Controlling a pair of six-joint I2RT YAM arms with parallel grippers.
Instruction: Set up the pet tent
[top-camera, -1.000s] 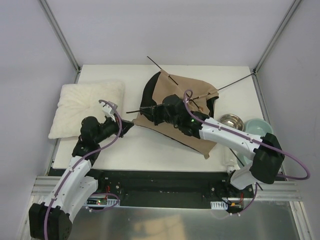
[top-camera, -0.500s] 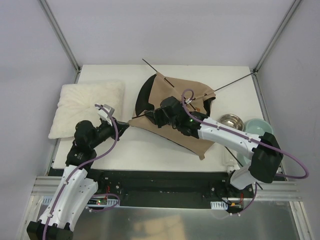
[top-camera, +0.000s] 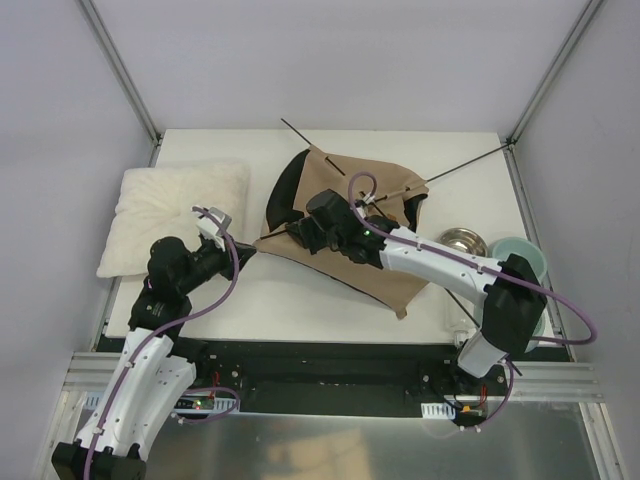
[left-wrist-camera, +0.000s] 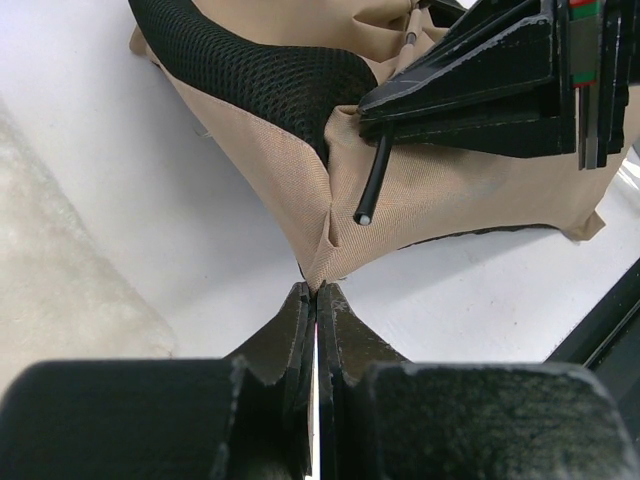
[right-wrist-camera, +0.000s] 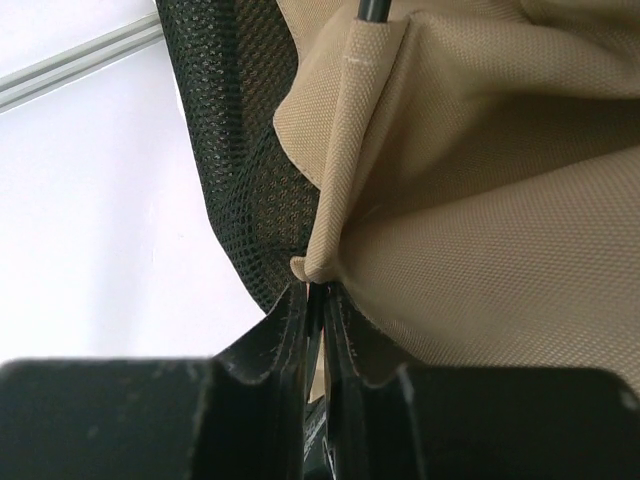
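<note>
Top external view: the pet tent lies slumped in the middle of the surface, near the pillow. Its near corner is pinched in the closed left tool; the right tool clamps a black pole beside the black mesh. It looks like light, floppy cloth (only the poles seem springy), so hems and corners look the surest holds.

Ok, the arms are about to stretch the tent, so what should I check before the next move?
1. Left gripper pinching the tent corner: ok.
2. Right gripper shut on a tent pole: ok.
3. Pole tip tucked into the corner: not ok, it sticks out bare.
4. Pillow apart from the tent: ok.
5. Tent standing: not ok, it lies crumpled.
</note>
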